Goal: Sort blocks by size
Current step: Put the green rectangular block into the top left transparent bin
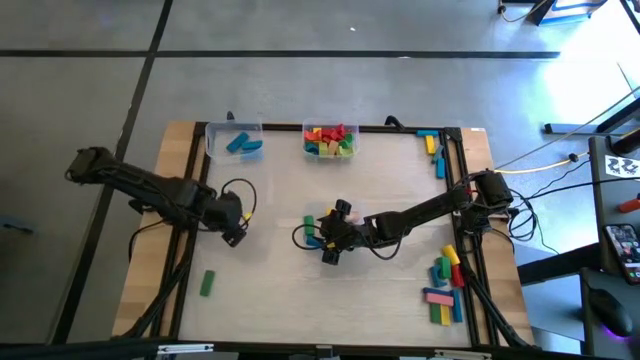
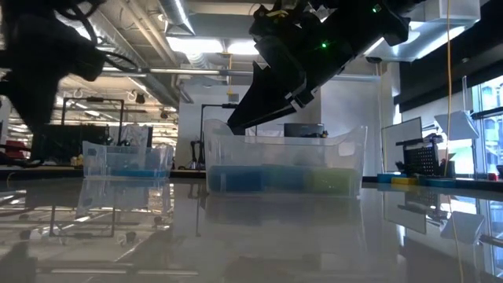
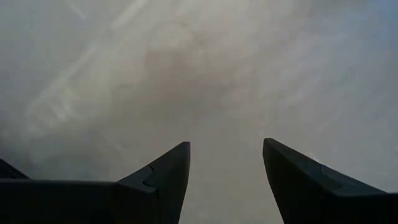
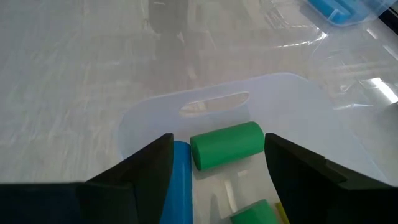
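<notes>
Right under your right gripper [image 4: 217,163], between its open jaws, lies a short green cylinder block [image 4: 226,145] inside a clear tub [image 4: 273,93] near the middle of the table, with a blue block [image 4: 181,180] touching it on one side. Expect it to be light, rigid and smooth; being round, it may roll or squirt out, so close the jaws across its curved sides at mid-length.

More blocks sit in a heap [image 1: 444,282] by the table's right edge, a red, yellow and green mix [image 1: 330,140] in a tub at the far edge, and one green block [image 1: 207,283] near the left edge.

Your left gripper [image 1: 232,220] moves over bare table at the left, jaws open and empty.

Underneath, the pale wooden table [image 1: 270,290] looks flat and glossy, so a dropped block could slide. Beyond it stands a workshop with ceiling lights and benches.
</notes>
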Available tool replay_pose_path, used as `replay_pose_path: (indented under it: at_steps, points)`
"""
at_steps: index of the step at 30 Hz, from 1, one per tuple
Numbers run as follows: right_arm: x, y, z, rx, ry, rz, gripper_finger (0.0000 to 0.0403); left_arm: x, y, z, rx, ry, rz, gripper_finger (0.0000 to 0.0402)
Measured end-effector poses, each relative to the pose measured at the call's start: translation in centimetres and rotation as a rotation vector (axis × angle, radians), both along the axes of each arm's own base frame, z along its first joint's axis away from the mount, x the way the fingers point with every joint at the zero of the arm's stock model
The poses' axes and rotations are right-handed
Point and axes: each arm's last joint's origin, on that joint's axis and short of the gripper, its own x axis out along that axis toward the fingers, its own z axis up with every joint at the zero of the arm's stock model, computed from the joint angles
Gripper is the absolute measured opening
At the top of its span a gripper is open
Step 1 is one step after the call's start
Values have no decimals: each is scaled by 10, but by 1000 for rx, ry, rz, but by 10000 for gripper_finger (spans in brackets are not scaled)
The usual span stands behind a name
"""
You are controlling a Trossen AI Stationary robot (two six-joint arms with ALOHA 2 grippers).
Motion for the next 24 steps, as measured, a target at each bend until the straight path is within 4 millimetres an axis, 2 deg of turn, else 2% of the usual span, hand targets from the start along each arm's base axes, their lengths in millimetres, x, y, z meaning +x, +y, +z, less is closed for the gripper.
replay_pose_path:
  at_steps: [14,24]
  points:
    - [0,0,0,0,0,0,248,-16,-42,-1,-133,48,93,196]
    - [0,0,0,0,0,0,248,-27,-74,-15,-166,194,138,196]
